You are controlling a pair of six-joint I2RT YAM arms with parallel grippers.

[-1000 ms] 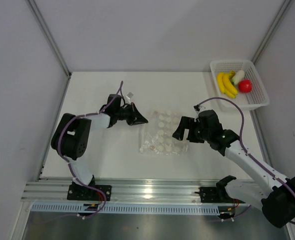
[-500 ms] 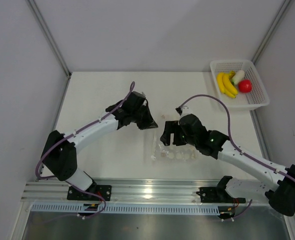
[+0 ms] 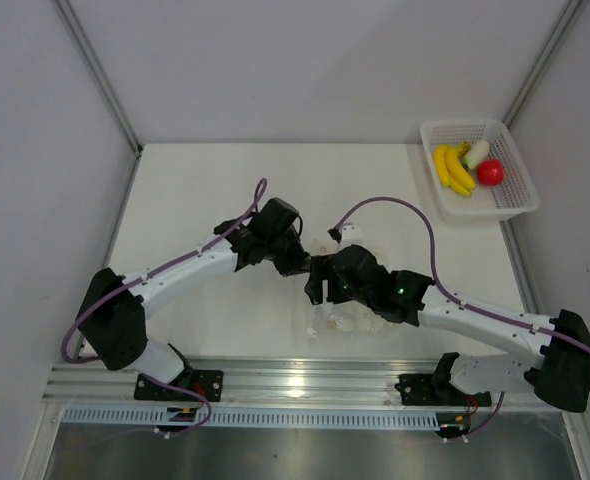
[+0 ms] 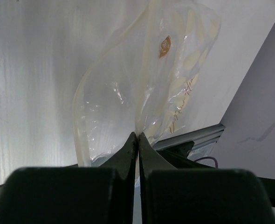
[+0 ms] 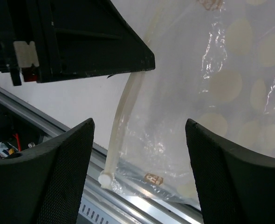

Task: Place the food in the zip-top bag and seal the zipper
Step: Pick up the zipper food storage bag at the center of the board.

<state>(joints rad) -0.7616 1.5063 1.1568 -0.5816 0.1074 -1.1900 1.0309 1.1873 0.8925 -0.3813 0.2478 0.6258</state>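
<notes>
The room is a small booth with plain grey walls (image 3: 315,60) on three sides. The white tabletop (image 3: 205,180) fills the floor of the booth, and it looks matte with a soft light on it. Along its near edge runs a metal rail (image 3: 295,380), where both arms are bolted.

The left arm (image 3: 175,275) and the right arm (image 3: 475,318) both reach to the middle of the tabletop, and their ends are very close to each other there. A white mesh basket (image 3: 462,124) stands in the far right corner, well apart from the arms.

The zip-top bag (image 3: 345,318) is in the middle of the tabletop, toward the near edge, mostly under the right arm. It is clear and crinkled, with pale round marks.

The left hand (image 4: 137,135) has its fingers pressed together on a fold of the bag. The right hand (image 5: 138,122) is wide apart, just above the bag and not holding anything; the bag's edge passes between its fingers.

The banana bunch (image 3: 453,170), the radish (image 3: 476,154) and the red fruit (image 3: 490,172) all lie inside the basket, touching each other.

The zipper (image 5: 123,112) shows in the right wrist view as a thin whitish strip along the bag's edge, bent in a curve.
</notes>
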